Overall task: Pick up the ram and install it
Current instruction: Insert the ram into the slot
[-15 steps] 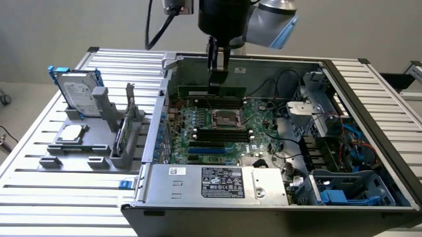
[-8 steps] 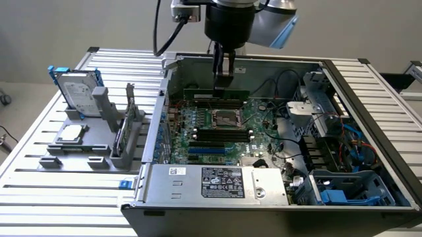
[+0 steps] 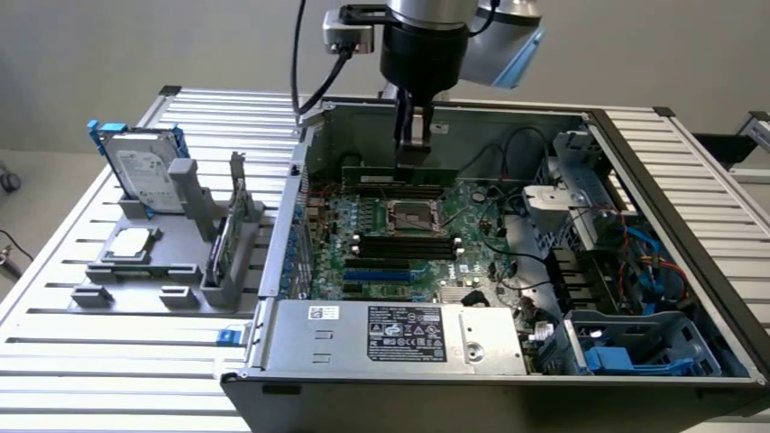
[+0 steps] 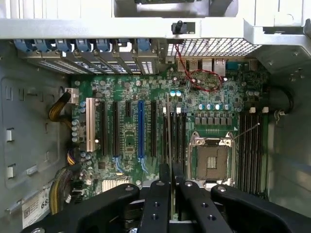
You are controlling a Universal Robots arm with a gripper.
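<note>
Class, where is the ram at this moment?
In the exterior view the ram is held by the gripper inside the case, just over the memory slots next to the CPU socket.

Gripper (image 4: 171, 171) showing matt black finish. Ram (image 3: 398, 171) between its fingers looking dark-green circuit board. Beneath it, motherboard (image 4: 146, 126) gleaming glossy green. Around it, case (image 4: 29, 121) looking dull grey sheet metal.

The ram (image 3: 399, 173) is a long, thin, dark green stick. It stands on edge, level, lined up along the memory slots (image 3: 407, 192).
</note>
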